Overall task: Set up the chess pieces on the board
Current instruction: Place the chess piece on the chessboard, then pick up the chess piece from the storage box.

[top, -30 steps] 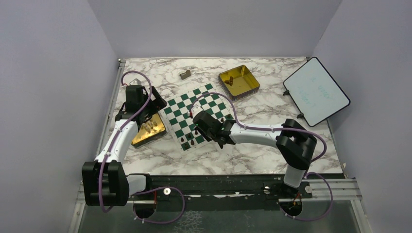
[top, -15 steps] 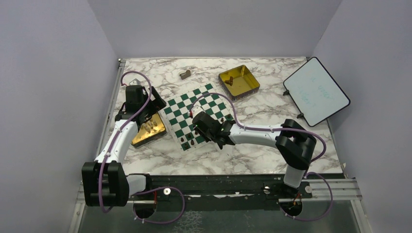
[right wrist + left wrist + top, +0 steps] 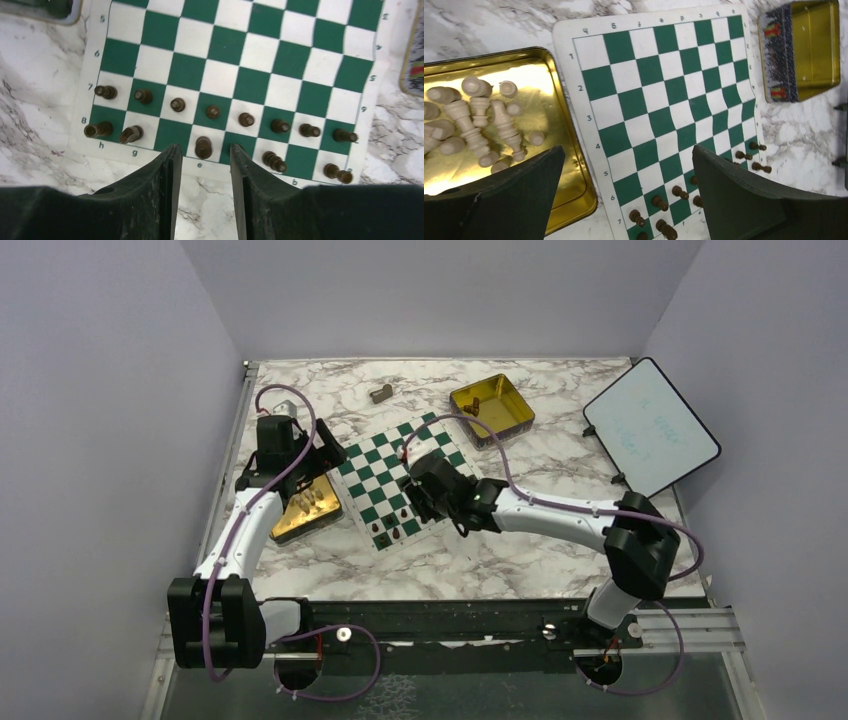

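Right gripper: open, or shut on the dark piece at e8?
Open. In the right wrist view the right gripper has its fingers apart, with board showing on either side of the dark piece between them.

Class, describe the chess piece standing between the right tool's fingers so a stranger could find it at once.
Start at the board and find its edge row marked 8, nearest the right tool. The piece stands by the letter e, with a bare square on the f side only, right between the tool's open fingers.
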{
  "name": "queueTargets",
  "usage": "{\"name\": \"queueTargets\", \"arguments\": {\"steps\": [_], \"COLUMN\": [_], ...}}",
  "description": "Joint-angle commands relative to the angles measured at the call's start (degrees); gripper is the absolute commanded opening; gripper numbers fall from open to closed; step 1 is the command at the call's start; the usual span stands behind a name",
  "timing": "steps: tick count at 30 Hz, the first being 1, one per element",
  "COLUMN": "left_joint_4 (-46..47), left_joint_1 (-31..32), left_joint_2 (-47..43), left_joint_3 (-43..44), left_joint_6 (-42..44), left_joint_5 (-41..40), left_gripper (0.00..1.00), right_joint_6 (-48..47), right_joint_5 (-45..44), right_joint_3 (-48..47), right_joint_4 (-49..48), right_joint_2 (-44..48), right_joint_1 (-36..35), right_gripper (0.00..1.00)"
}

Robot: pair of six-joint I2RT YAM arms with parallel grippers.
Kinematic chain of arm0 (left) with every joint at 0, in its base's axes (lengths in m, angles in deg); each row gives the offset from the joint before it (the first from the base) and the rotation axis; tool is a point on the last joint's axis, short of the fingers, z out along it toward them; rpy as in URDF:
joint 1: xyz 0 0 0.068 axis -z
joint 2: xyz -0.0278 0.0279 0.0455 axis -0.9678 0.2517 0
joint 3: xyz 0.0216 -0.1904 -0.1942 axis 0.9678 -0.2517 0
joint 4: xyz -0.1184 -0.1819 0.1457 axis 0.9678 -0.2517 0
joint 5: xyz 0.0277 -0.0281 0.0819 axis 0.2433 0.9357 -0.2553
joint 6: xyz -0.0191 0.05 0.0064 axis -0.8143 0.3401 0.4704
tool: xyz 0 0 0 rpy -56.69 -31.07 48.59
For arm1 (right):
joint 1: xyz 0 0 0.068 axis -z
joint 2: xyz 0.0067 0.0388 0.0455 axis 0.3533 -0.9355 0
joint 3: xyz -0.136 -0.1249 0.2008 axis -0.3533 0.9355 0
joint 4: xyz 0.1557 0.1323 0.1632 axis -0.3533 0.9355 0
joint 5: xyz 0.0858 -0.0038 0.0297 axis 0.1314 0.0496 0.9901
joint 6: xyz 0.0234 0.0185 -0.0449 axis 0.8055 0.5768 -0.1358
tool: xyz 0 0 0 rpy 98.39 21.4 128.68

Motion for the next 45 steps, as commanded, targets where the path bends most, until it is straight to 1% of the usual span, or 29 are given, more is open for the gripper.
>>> {"name": "queueTargets", "arguments": {"steps": [1,4,9,13,16,18,21,27,33,45], "left_joint_4": [3.15,4.91,5.18,4.56,3.85,3.40,3.21,3.00,2.98,3.15], "left_joint_1": [-0.04,0.37,2.27,4.41,5.71,6.21,6.55,6.72,6.70,6.70], "left_joint_2": [-1.77,-1.66,-1.63,-2.46,-2.78,-2.88,-3.46,-4.82,-4.95,-5.41], "left_joint_3": [-0.97,-1.66,-2.53,-3.45,-4.09,-4.28,-4.46,-4.83,-4.83,-4.79], "left_joint_6": [6.16,6.14,6.94,8.74,10.07,10.55,10.92,11.23,11.32,11.06], "left_joint_5": [13.46,18.23,22.56,22.67,21.75,21.40,21.63,21.52,21.56,22.24], "left_gripper": [0.99,0.99,0.98,0.97,0.96,0.96,0.96,0.96,0.96,0.96], "right_joint_6": [1.42,1.04,-0.59,-1.06,-1.17,-0.86,0.21,0.96,0.24,-1.01], "right_joint_5": [3.44,5.77,7.65,9.22,6.24,5.36,4.57,4.15,4.46,6.30], "right_joint_3": [-2.42,-4.44,-8.77,-13.61,-15.99,-19.06,-23.81,-32.28,-37.55,-42.98], "right_joint_4": [-2.63,-3.11,-4.52,-4.85,-8.12,-8.58,-8.36,-8.77,-8.84,-8.69], "right_joint_2": [4.12,4.18,1.44,-3.23,-7.37,-11.22,-17.94,-27.36,-32.73,-39.50], "right_joint_1": [5.39,10.53,20.45,28.41,31.79,33.42,35.27,37.34,38.55,38.72], "right_gripper": [0.43,0.42,0.39,0.39,0.39,0.39,0.40,0.40,0.40,0.40]}}
